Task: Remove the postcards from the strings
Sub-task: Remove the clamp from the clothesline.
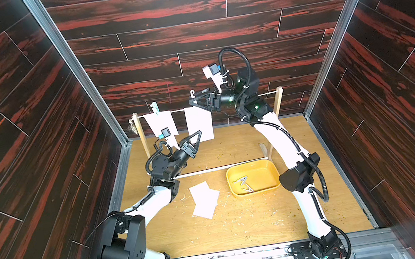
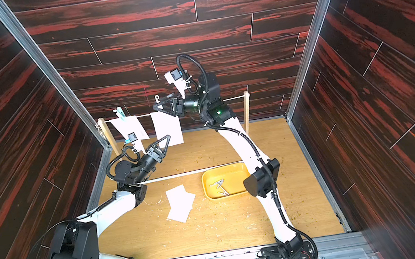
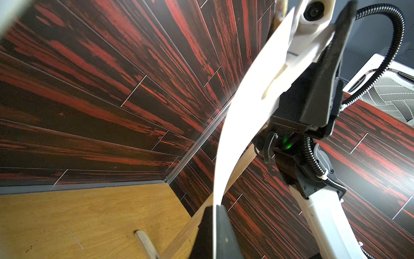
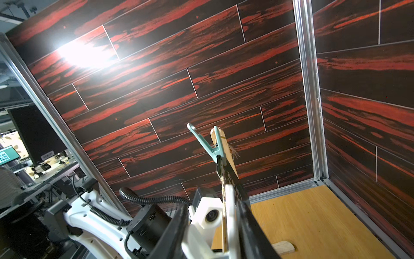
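**Top views.** The string [image 1: 268, 93] [image 2: 232, 98] runs between two wooden uprights [image 1: 278, 102] at the far edge of the table [image 1: 242, 227]. Two postcards hang on it. The left hanging postcard [image 1: 158, 123] [image 2: 128, 124] hangs under a teal clothespin [image 1: 155, 107]. The right hanging postcard [image 1: 200, 123] [image 2: 166, 130] hangs just beside it. The left gripper [image 1: 199, 132] [image 2: 167, 137] is clamped on the lower edge of the right hanging postcard. The right gripper [image 1: 191, 101] [image 2: 155, 106] sits at that card's top edge, at a white clothespin [image 1: 192, 93]. Two loose postcards [image 1: 205, 199] [image 2: 181, 202] lie overlapped on the table, nearer than the string. They are left of a yellow tray [image 1: 262, 174] that holds spare clothespins [image 1: 243, 183].

**Left wrist view.** The left gripper [image 3: 215, 215] has its jaws together on the right hanging postcard [image 3: 242, 125]. The card bows away toward the right gripper.

**Right wrist view.** The white clothespin [image 4: 229, 208] stands between the jaws of the right gripper [image 4: 214, 199], against one finger. Whether the jaws clamp it cannot be told. The teal clothespin [image 4: 208, 145] shows beyond, at the left upright [image 4: 224, 143].
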Robot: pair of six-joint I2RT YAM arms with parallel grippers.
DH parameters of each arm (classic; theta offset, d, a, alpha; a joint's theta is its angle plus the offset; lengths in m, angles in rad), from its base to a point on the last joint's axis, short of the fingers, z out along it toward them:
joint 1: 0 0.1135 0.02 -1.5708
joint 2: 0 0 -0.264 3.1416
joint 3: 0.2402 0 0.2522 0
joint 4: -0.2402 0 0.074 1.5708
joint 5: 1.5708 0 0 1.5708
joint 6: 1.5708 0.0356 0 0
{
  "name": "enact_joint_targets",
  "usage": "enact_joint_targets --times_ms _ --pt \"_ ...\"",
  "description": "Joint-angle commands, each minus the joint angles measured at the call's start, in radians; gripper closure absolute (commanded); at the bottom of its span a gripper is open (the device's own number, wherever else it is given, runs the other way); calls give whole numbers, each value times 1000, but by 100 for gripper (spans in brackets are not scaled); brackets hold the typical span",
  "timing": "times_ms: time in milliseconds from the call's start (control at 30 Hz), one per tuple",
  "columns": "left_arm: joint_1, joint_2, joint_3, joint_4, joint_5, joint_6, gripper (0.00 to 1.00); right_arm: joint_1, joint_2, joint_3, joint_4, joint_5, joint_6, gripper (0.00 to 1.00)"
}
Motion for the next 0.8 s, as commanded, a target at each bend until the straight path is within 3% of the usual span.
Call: enact_joint_targets --times_ms 0,267,767 --pt "3 -1 20 26 17 -20 100 -2 46 24 -9 10 -5 66" --pt "3 -1 3 34 15 -32 100 -2 24 19 -55 55 -45 72" --pt "2 -33 -62 10 76 -39 100 -14 -53 -20 -76 140 -88 74"
